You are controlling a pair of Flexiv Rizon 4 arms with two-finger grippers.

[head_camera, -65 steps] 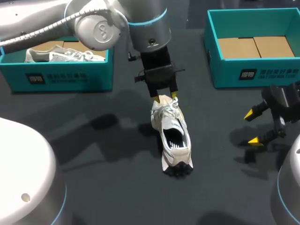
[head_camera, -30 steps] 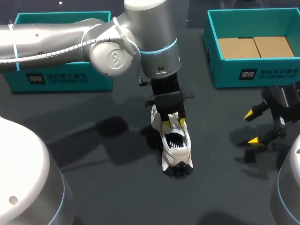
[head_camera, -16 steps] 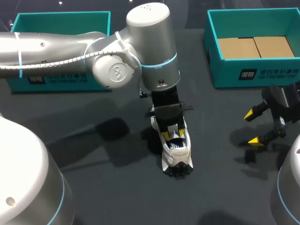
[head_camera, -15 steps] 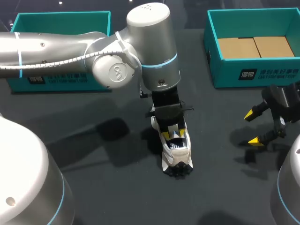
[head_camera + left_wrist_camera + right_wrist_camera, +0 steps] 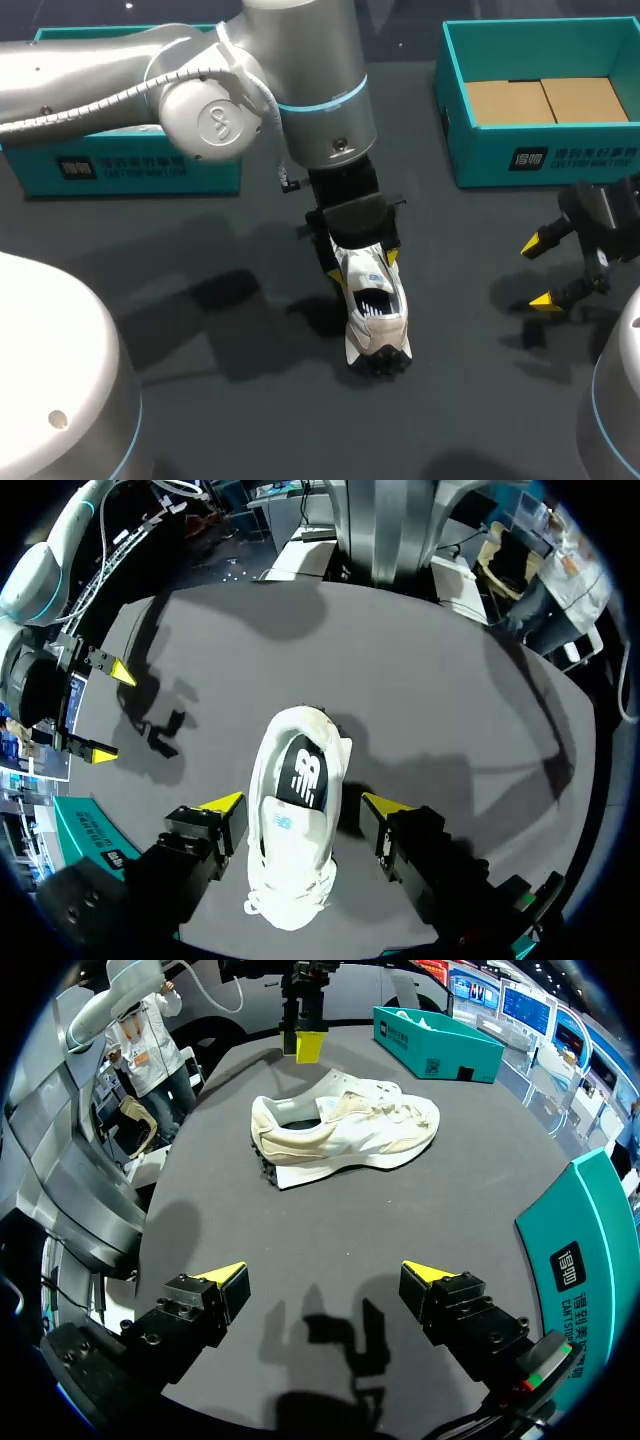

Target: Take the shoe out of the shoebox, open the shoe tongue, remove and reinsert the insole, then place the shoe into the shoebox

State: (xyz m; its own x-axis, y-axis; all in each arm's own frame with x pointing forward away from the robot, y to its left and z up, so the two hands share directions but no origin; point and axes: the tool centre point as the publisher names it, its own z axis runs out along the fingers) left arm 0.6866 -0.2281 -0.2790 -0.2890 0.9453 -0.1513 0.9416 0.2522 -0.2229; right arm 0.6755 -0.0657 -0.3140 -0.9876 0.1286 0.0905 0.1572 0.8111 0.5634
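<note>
Evidently the shoe (image 5: 372,310) lay on the table (image 5: 250,400), outside the left box (image 5: 540,150) at its 4 o'clock, with its heel toward 6 and its toe toward 12. The left gripper (image 5: 362,265) stood spread to either side of the laced part, apparently just clear of it. The right gripper (image 5: 537,271), also spread and empty, hung well off at the shoe's 3 o'clock. The shoe looked light, its upper soft and its sole stiffer, so a hold across the midfoot seemed safest. The left wrist view looked down onto the dark insole (image 5: 303,770), probably thin and floppy. The right wrist view alone gave the side profile.
</note>
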